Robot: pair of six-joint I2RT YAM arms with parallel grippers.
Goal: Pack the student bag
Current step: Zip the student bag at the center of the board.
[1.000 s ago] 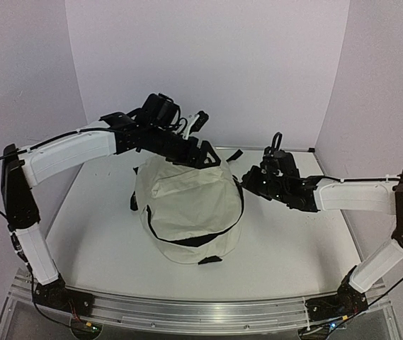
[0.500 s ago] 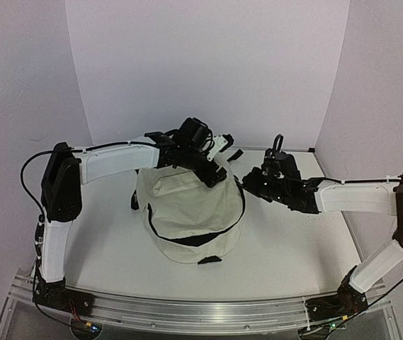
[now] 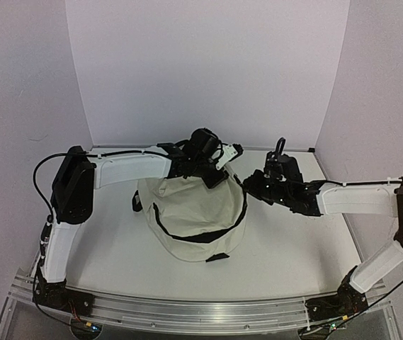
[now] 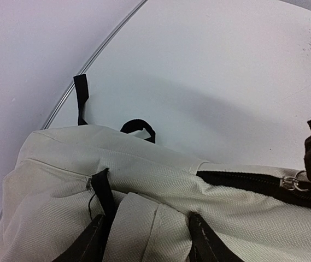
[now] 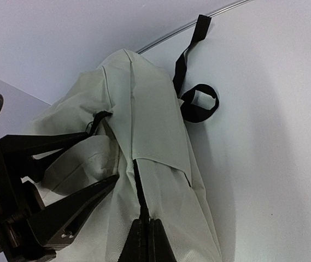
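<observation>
As left end effector [image 4: 147,240] and right end effector [image 5: 144,236] pinch student bag [image 3: 194,212], strap [image 5: 191,46] reaches wall [image 3: 208,71]

Item: student bag [image 3: 194,216], a cream soft fabric backpack, the largest thing in view.
Place: middle of the top view, slightly left of centre.
Pose: slumped in a rounded, creased mound, with a fold of fabric raised at its upper edge.
Zipper: black zipper line [image 3: 200,236] curving across the lower front.
Straps: black strap [image 5: 191,46] and black loop [image 5: 199,103] stick out from the far end.
</observation>
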